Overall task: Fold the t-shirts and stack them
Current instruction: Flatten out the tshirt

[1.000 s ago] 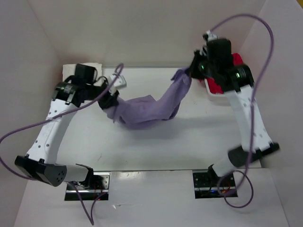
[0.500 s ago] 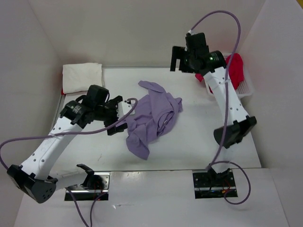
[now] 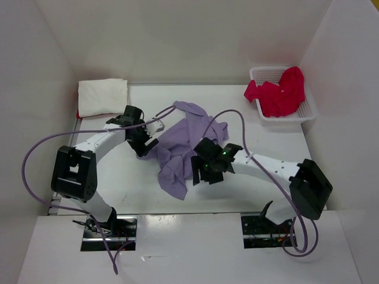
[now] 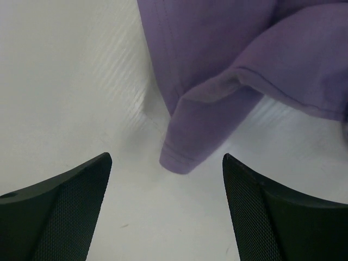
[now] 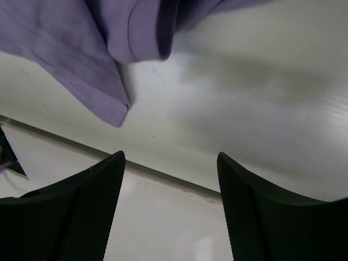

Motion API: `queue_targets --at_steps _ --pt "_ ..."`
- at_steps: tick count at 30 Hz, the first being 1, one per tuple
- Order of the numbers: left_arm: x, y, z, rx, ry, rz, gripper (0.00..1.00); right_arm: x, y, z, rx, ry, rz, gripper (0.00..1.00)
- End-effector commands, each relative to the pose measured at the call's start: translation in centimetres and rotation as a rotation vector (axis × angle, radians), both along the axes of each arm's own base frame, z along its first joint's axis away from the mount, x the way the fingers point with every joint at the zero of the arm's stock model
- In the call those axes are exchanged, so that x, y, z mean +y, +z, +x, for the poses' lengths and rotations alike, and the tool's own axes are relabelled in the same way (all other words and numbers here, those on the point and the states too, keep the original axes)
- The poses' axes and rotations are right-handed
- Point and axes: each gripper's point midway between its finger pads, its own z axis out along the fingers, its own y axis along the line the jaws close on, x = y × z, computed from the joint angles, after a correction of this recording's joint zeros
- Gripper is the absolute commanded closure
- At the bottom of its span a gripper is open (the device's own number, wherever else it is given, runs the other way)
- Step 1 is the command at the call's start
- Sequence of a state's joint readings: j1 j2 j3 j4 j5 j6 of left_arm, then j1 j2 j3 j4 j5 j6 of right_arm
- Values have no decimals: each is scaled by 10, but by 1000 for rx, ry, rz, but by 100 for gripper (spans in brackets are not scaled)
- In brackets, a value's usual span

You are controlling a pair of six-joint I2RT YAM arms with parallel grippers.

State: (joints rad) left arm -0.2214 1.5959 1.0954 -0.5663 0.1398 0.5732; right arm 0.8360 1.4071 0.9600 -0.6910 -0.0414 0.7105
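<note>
**Lavender t-shirt**: crumpled and unfolded, lying mid-table between the two grippers.

**Left gripper**: low at the shirt's left edge, jaws spread wide with nothing between them. A sleeve hem lies just ahead of the fingertips.

**Right gripper**: at the shirt's near right edge, jaws apart and empty, with cloth just beyond them.

**Off-white t-shirt**: folded flat in the far left corner, well apart from both grippers.

**Pinkish red t-shirt**: heaped in the white mesh basket in the far right corner.

Both wrist views crop the lavender shirt at their top
</note>
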Motion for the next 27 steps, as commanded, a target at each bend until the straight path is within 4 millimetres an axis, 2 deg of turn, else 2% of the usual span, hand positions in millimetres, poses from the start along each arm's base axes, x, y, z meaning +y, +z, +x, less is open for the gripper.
queue_targets --at_steps 1,2,3,4,5,8,9,13,15,17,18,21,22,23,24,26,27 --pt "1 -22 15 -3 4 33 11 53 14 0 -67 14 118 25" --pt "4 -27 17 3 13 34 11 58 1 -5 -42 34 85 25" --pt "4 -36 15 30 13 41 11 68 2 -6 -46 52 93 23" --pt "4 -41 14 44 13 44 11 77 -1 -14 -43 97 82 22" --pt "4 -45 15 47 13 44 11 82 -16 -19 -17 115 46 22" --pt "9 -62 11 86 30 73 11 102 -27 -34 -5 188 20 18" --pt "12 -67 12 90 35 87 11 101 -43 -37 12 192 -28 17" --pt "24 -79 16 92 103 153 15 88 -71 -25 -4 136 -138 14" --pt "25 -79 16 92 103 153 24 87 -77 -18 -7 120 -148 14" --pt "20 -82 12 107 91 129 38 88 -78 -14 -15 110 -133 17" --pt "20 -82 12 109 100 126 48 94 -80 -9 -18 103 -109 22" --pt "22 -80 13 106 104 137 62 94 -86 -4 -6 103 -80 68" --pt "22 -84 12 116 104 140 78 98 -85 -5 -4 117 -64 90" --pt "24 -79 18 109 125 133 90 96 -85 -1 -4 107 -64 100" --pt "27 -79 15 116 129 145 99 95 -85 -1 -8 119 -67 100" --pt "32 -68 23 87 159 132 100 95 -74 9 -32 105 -53 100" --pt "38 -54 32 66 180 125 100 86 -66 26 -63 94 -63 100"
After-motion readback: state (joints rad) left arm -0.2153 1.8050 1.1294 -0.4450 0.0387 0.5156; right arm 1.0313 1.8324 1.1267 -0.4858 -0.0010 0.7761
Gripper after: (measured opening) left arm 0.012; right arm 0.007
